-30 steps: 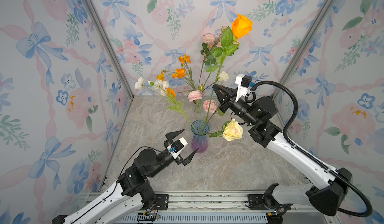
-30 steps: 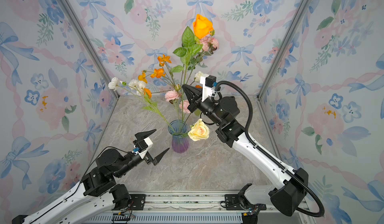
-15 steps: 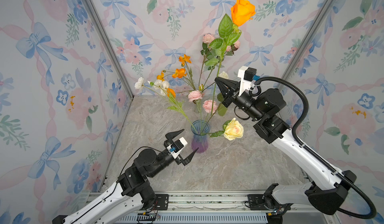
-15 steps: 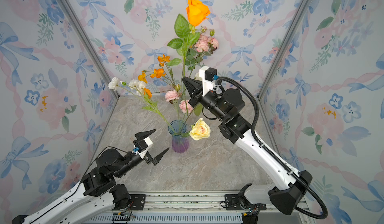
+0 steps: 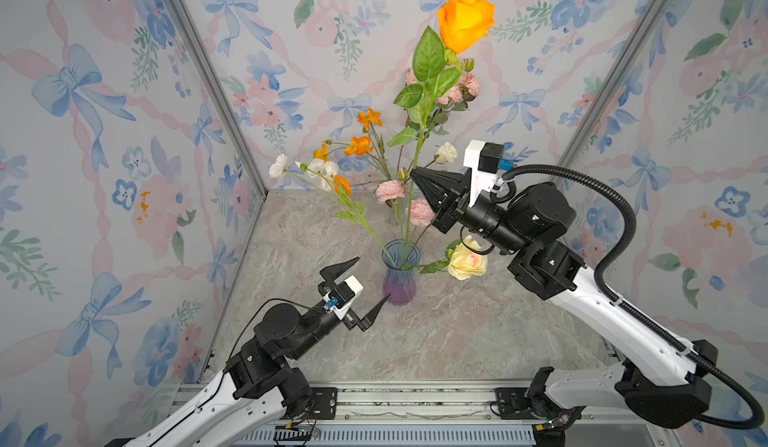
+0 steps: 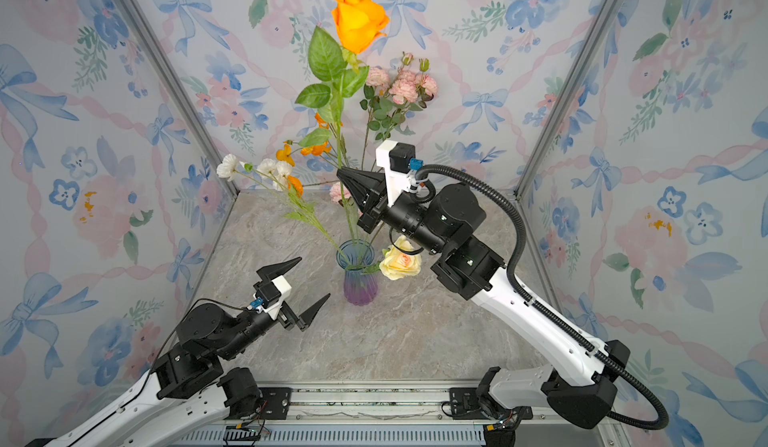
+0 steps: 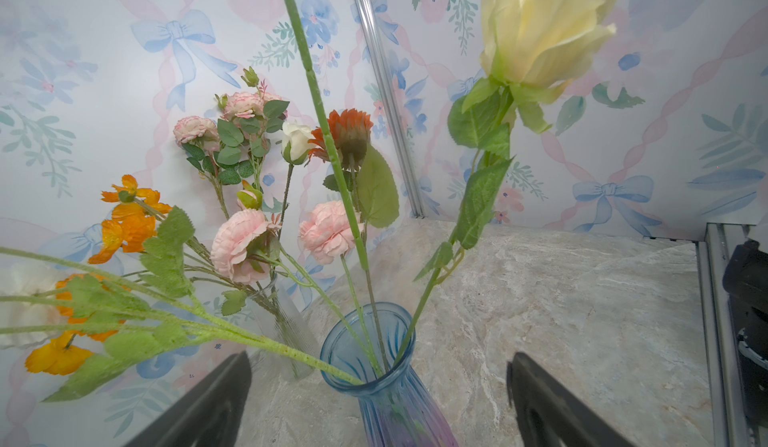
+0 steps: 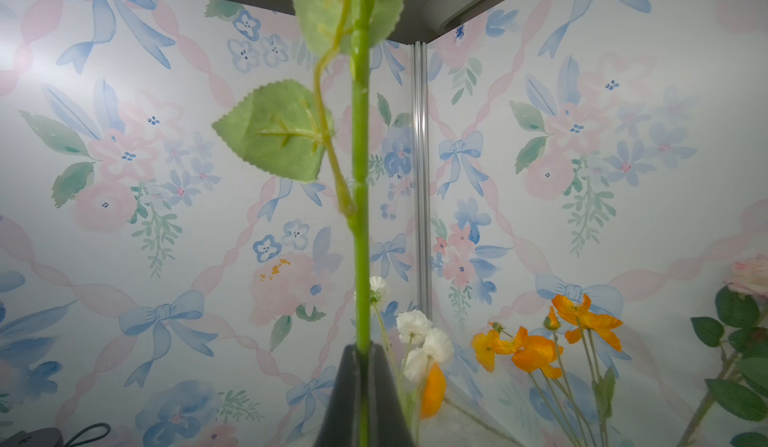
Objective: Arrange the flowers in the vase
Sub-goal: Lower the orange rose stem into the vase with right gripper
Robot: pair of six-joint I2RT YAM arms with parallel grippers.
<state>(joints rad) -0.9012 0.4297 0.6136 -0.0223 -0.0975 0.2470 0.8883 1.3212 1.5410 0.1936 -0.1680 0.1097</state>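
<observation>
The right claw (image 5: 411,171) is pinched tight on the green stem of the orange rose (image 5: 465,17), gripping below its leaves. In both top views it sits at about 1 o'clock from the vase (image 5: 400,276) and high above it, and the right wrist view shows the stem running straight up out of the closed tips. The bloom stands taller than everything else. In the left wrist view the stem's lower end seems to hang just over the vase mouth rather than inside it, so I judge this flower half placed and in need of lowering straight down. The left claw (image 5: 373,277) is spread wide and empty at the vase's 8 o'clock, well above the tabletop (image 5: 457,332), with one tip just beside the glass. Already in the vase are the cream rose (image 5: 467,260), drooping over the rim toward 3 o'clock, and a fuzzy spray with white blooms (image 5: 322,168) leaning out to 10 o'clock. At 12 o'clock, just behind, stands a clear vase (image 7: 286,328) with more stems, apparently including the pink ruffled blooms (image 7: 239,245) and orange poppies (image 5: 359,146), so several look left to move. The crossing stems crowd the mouth and could snag the rose's leaves on the way down.
</observation>
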